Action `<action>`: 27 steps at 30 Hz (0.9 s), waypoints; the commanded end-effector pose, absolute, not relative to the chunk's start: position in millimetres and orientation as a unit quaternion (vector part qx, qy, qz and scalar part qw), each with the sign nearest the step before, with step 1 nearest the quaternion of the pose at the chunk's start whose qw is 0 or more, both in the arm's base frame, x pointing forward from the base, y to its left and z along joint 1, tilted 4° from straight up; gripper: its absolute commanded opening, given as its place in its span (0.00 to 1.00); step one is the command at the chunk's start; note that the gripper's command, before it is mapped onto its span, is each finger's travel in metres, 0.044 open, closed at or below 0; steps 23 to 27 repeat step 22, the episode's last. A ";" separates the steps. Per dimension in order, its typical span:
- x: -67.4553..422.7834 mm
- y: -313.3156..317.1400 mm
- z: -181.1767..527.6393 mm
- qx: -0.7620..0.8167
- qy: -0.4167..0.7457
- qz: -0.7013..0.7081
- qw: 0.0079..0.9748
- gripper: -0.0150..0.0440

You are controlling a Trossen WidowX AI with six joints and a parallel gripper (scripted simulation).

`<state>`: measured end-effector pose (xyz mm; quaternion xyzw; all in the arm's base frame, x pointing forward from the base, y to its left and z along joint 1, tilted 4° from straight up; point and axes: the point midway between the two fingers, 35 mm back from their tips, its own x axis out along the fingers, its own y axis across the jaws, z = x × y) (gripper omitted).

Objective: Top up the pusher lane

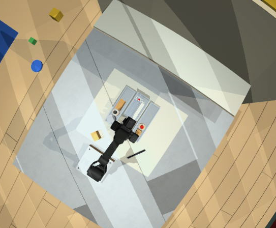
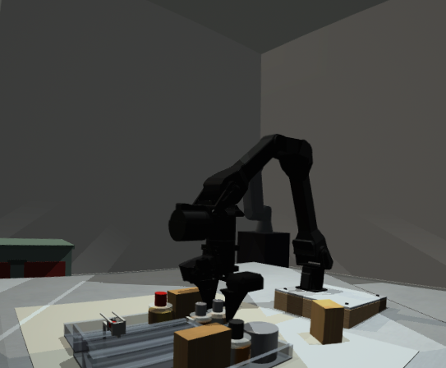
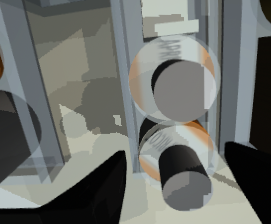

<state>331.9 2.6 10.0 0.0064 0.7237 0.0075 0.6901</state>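
Black gripper (image 3: 173,172) stands partly open astride the front grey-capped jar (image 3: 178,162), gripping nothing.

Plain grey walls (image 2: 121,123) are seen behind the jaws. A wooden plank floor (image 1: 17,122) is laid around the grey table (image 1: 50,142), crossed by slanting bands of light.

clear glass jars (image 3: 178,152), matt black gripper (image 3: 178,187)
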 end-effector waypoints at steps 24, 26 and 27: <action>289.0 2.3 30.5 0.007 0.722 0.007 0.692 0.76; 289.0 2.3 30.5 0.007 0.722 0.007 0.692 0.76; 289.0 2.3 30.5 0.007 0.722 0.007 0.692 0.76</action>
